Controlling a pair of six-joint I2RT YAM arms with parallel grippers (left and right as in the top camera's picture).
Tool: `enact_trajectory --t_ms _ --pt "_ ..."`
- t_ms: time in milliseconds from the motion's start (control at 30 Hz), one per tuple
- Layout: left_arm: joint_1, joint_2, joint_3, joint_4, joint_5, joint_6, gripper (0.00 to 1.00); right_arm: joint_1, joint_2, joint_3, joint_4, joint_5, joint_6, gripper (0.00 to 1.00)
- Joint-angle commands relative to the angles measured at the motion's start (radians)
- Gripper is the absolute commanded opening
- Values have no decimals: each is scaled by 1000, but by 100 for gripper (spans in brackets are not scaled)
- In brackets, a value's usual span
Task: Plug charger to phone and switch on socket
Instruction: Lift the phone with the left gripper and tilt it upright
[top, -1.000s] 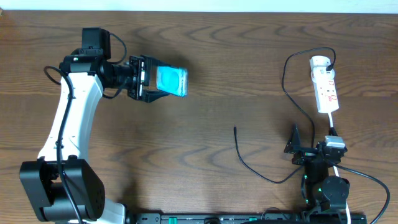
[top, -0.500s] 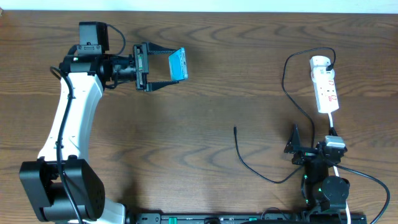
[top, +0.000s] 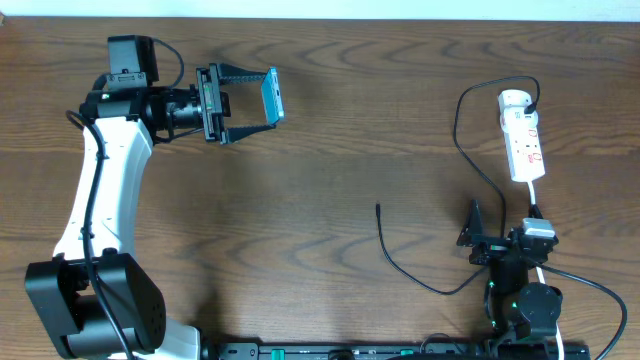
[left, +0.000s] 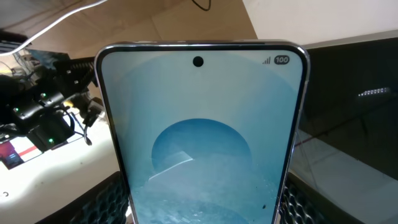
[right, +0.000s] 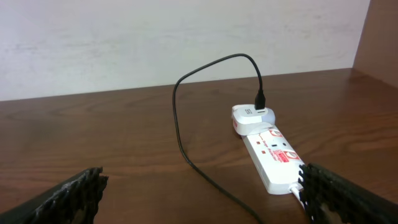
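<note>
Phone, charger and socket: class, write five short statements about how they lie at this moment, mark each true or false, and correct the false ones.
1. The left hand grips the phone between its fingers. True.
2. The charger is plugged into the phone. False: its connector tip lies loose on the table, far from the phone.
3. The right hand is shut on the cable. False: it is open, with nothing held between its fingers.
4. The charger's other end is plugged in at one end of the socket. True.
5. The phone's screen is dark. False: it is lit pale blue.
</note>
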Motion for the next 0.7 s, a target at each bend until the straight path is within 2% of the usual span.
enact_trajectory --t_ms 0,133,400,567,667 --pt "5 -21 40 37 44 0 7 7 -5 -1 -3 -3 -13 99" --pt "5 -21 40 103 8 20 7 7 -5 -1 -3 -3 -13 99" --pt "4 -21 40 107 -196 219 7 7 -5 -1 -3 -3 -13 99" --pt "3 -21 36 20 -355 318 7 7 -5 -1 -3 -3 -13 99" --pt "3 -21 35 -74 -499 377 7 7 -5 -1 -3 -3 -13 99"
